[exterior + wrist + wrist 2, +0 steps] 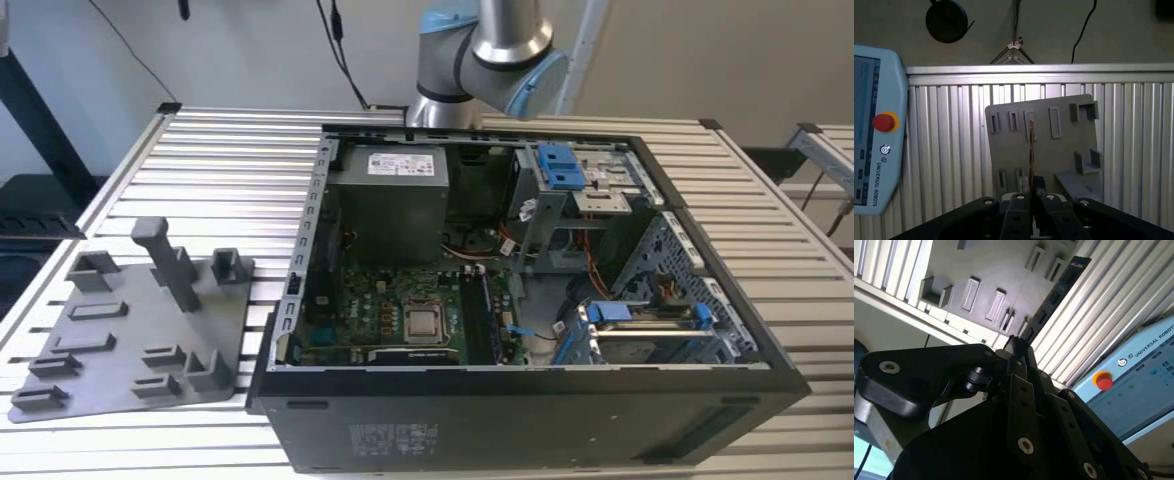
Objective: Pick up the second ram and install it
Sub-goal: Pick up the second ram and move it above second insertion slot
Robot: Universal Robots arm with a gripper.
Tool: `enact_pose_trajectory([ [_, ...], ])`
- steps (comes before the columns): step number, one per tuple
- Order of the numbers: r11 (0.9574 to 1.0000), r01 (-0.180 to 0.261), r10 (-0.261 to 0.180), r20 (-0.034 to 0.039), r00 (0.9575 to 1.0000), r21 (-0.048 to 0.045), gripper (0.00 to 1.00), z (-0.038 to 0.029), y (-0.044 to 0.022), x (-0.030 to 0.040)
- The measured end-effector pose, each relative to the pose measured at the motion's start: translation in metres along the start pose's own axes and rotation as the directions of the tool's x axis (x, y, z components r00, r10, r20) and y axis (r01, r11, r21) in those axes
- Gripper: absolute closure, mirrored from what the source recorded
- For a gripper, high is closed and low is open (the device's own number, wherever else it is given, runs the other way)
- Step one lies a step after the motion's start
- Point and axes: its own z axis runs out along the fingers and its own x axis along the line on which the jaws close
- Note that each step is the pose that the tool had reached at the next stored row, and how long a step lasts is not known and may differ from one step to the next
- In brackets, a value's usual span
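First, the exterior view: open computer case point(534, 420) centre frame, grey holder tray point(123, 338) lower left on the slatted table point(227, 170). Second wrist view: gripper point(1017, 345) clenched on the second ram point(1052, 297), tray behind. First wrist view: ram edge-on, teach pendant point(876, 150) alongside.

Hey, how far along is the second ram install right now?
Done: the second ram is out of the grey holder tray, held clear of it. In hand: the pincer is shut on the middle of the stick in both wrist views. Not yet done: seating it in the motherboard inside the open computer case, seen in the exterior view.
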Motion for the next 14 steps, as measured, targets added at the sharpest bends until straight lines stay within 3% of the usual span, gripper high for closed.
enact_pose_trajectory([
  [7, 1.0, 0.0, 0.0, -0.0003, 1.0, -0.0003, 0.85, -0.0006, -0.0009, -0.0001],
  [14, 1.0, 0.0, 0.0, -0.0001, 1.0, -0.0001, 0.85, -0.0005, -0.0075, -0.0003],
])
